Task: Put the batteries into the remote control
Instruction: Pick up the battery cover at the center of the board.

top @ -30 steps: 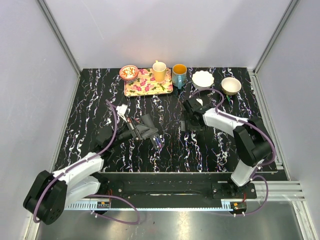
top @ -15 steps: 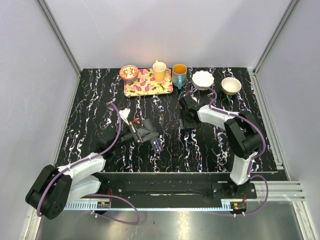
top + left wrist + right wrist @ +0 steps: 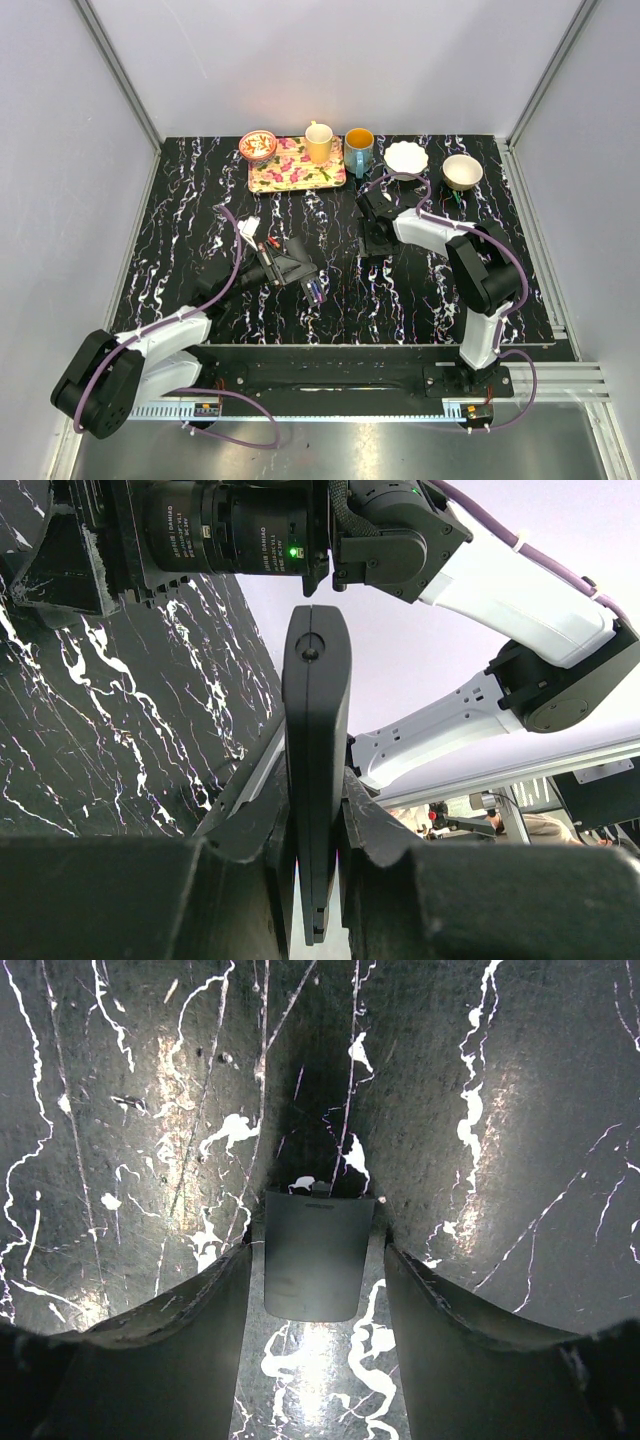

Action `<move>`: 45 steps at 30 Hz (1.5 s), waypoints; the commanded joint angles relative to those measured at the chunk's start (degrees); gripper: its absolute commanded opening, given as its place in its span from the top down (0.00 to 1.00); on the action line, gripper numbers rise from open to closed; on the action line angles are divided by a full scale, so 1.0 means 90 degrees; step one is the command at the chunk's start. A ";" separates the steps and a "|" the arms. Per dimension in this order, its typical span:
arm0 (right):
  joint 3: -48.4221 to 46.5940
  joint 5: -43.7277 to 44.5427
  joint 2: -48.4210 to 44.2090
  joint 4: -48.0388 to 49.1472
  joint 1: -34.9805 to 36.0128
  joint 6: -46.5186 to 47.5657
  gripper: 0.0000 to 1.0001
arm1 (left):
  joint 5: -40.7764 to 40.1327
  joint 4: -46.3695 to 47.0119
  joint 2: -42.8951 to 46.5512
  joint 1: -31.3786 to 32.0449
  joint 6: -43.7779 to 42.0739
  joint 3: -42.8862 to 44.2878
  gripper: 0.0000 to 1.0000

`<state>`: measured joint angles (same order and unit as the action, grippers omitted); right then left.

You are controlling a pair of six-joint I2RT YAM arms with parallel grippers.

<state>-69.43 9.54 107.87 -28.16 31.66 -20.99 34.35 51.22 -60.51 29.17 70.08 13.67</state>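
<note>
Holding the remote control edge-on, the left end effector could let it pivot in its pinch; batteries sit in the remote's open compartment. The right end effector, parted around a grey panel, might nudge it away.

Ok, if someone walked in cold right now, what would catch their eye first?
The left gripper clamps the slim black remote control edge-on over the middle-left of the marbled table, with bluish-purple batteries in its open compartment. The right gripper is down at the table right of centre, fingers open either side of a small flat grey piece. A bright floral tray sits at the far edge.
</note>
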 commanded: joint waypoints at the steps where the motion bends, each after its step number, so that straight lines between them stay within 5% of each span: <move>1: 0.0058 -0.0103 0.0094 0.0102 -0.0012 0.0115 0.40 | 0.0060 0.0490 0.0034 -0.0018 -0.0033 0.0034 1.00; 16: 0.0312 -0.0201 -0.0023 -0.0210 -0.0012 0.0330 0.42 | 0.0080 0.0627 -0.0112 -0.0028 0.0006 0.0043 1.00; 30: 0.0478 -0.0279 -0.0208 -0.0299 -0.0012 0.0253 0.64 | 0.0100 0.0617 -0.0229 -0.0028 0.0006 0.0141 1.00; 34: 0.0459 -0.0308 -0.0646 -0.0493 -0.0012 0.0145 0.80 | 0.0031 0.0617 -0.0395 -0.0028 0.0006 0.0229 1.00; 45: 0.0166 -0.0767 -0.2990 -0.2424 0.0193 -0.0050 0.89 | -0.0369 0.1123 -0.1362 0.0021 0.0171 0.0912 1.00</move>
<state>-64.75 4.82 89.21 -40.10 31.77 -20.29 33.54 53.58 -70.08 29.17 70.57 17.43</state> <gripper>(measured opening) 0.448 0.206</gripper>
